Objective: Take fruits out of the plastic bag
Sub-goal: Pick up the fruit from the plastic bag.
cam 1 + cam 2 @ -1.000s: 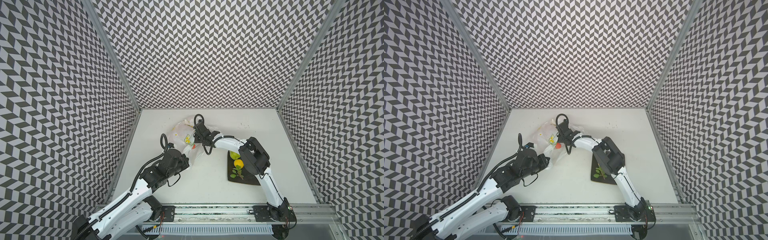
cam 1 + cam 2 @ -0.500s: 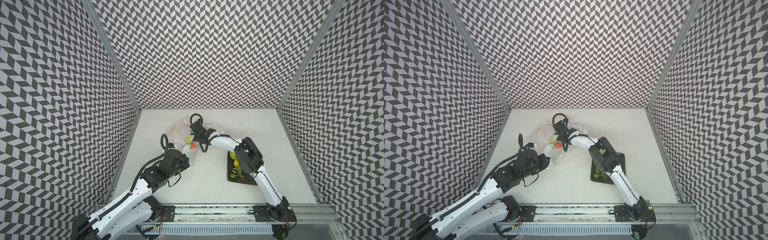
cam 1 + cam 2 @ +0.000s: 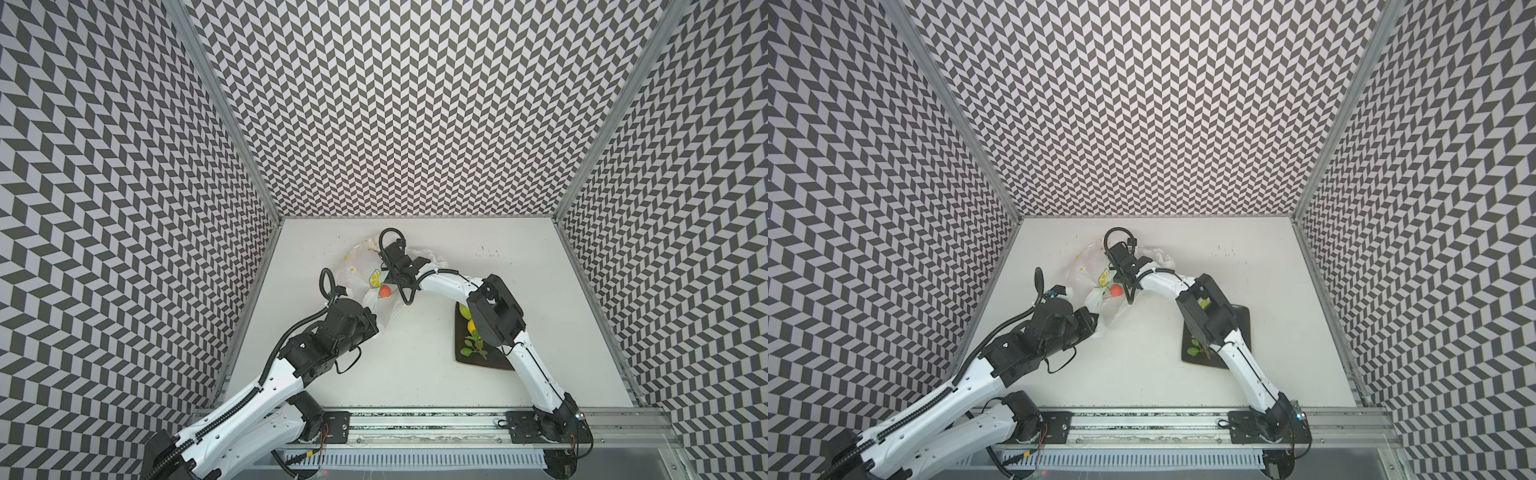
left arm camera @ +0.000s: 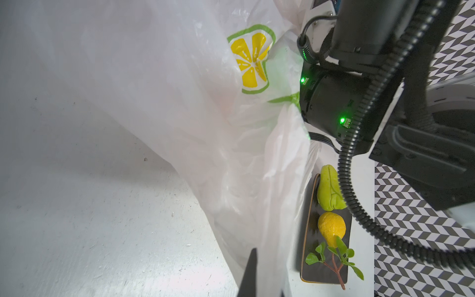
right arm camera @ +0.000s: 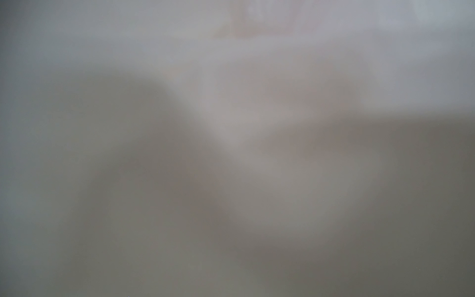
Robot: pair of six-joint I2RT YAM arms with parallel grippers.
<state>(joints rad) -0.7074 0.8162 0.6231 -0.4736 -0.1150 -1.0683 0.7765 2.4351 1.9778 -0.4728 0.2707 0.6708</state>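
The plastic bag lies crumpled at the table's middle-left, white with a lemon-slice print. My left gripper is shut on the bag's near edge, holding it up. My right gripper reaches into the bag's mouth from the right. Plastic hides its jaws, and the right wrist view is only blurred film. A red fruit shows in the bag's opening just below that gripper. Other fruits lie outside: a green pear, a yellow lemon and a leafy sprig.
The pear, the lemon and the sprig lie on a dark square plate to the right, partly under my right arm's elbow. Patterned walls close in the white table on three sides. A metal rail runs along the front edge.
My right arm has shifted a little left, its gripper deeper in the bag's mouth. The left arm has kept its hold on the bag's edge.
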